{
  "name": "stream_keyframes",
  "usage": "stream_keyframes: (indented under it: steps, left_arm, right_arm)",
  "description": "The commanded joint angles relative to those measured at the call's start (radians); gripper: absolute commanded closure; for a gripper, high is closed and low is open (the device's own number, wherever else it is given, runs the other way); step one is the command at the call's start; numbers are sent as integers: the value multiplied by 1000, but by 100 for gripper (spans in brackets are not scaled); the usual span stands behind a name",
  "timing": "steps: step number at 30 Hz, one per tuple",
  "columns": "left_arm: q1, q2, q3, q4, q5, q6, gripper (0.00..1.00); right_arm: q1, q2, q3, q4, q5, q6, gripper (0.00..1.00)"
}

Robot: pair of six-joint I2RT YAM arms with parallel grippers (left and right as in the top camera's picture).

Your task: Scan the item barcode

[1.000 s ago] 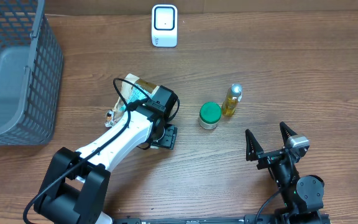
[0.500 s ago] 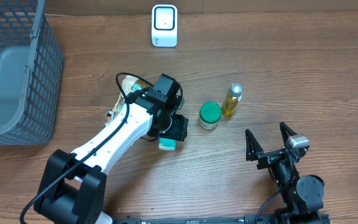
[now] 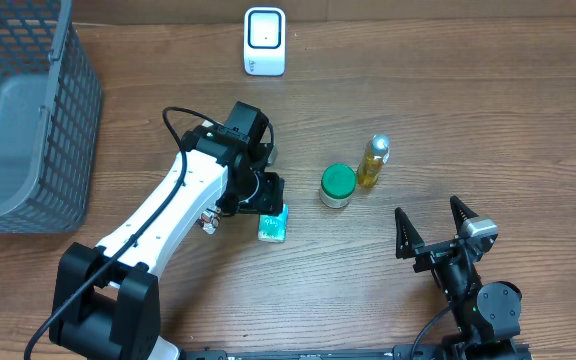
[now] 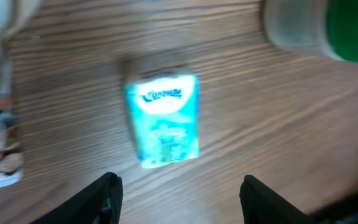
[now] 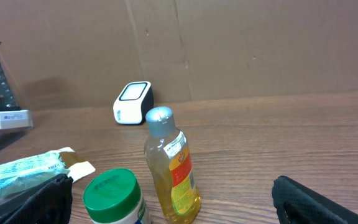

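The blue tissue pack [image 4: 163,121] lies flat on the table [image 3: 418,100] just ahead of the left gripper [image 4: 182,190], whose jaws hang spread and empty, so it should drop squarely, pinch the long sides and keep the printed faces clear for the scanner [image 3: 265,42], while the right gripper [image 3: 428,210] sits wide and idle.

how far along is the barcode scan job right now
Done: nothing visibly finished; no item is at the scanner. In hand: the left pincer hangs open over the tissue pack, which lies flat on the table, not gripped. Left: close on the pack, lift it, and show its barcode to the scanner at the back. The right pincer sits open and idle.
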State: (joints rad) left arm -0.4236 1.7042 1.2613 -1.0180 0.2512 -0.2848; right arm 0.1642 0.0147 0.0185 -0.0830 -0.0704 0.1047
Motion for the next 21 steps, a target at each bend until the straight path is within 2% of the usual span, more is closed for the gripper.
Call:
stream_keyframes:
  steps: [1, 6, 11, 21]
  left_arm:
    - [-2, 11, -34, 4, -71, -10, 38]
    - [-1, 17, -90, 60, -75, -19, 39]
    - [-1, 35, -128, 109, -61, -37, 50]
    - [-1, 103, -162, 181, -44, -52, 52]
  right_arm:
    - [-3, -12, -10, 3, 9, -4, 0]
    - [-3, -12, -11, 3, 9, -4, 0]
    - [-3, -12, -11, 3, 9, -4, 0]
    - [-3, -12, -10, 3, 9, -4, 0]
